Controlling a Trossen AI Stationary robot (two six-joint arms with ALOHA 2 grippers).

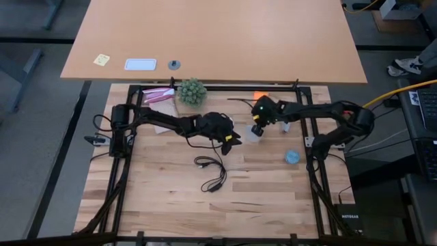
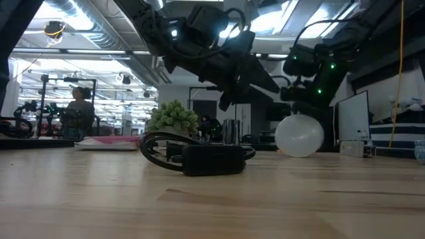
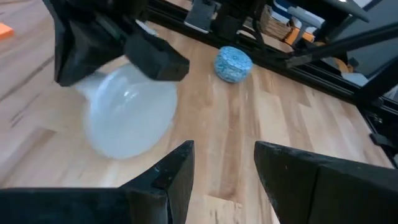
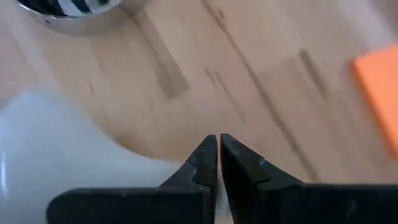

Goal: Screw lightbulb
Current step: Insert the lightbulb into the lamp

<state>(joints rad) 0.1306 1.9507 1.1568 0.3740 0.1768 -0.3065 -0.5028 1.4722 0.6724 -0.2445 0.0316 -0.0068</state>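
The white frosted lightbulb (image 1: 254, 134) lies near the table's middle, its round dome (image 2: 299, 136) low at the tabletop. My right gripper (image 1: 258, 126) hangs right over its narrow end, fingers shut (image 4: 218, 149), with the bulb's white glass (image 4: 56, 149) beside and beneath them. My left gripper (image 1: 231, 141) stands just left of the bulb, pointing at it. It is open (image 3: 224, 168), with only bare wood between its fingers. A silvery socket (image 4: 68, 9) sits close by. My right gripper's shut fingers (image 3: 155, 59) come down slanting over the lightbulb's narrow end (image 3: 93, 93), and the gripper body hides that end. Nothing sits between the fingertips. I cannot tell whether they touch the bulb.
A black cord with a switch block (image 1: 212, 171) lies toward the near edge. A small light-blue object (image 1: 292, 156) sits right of the bulb. A green plant (image 1: 192, 91), a pink packet (image 1: 158, 94) and an orange patch (image 1: 260, 96) line the far edge.
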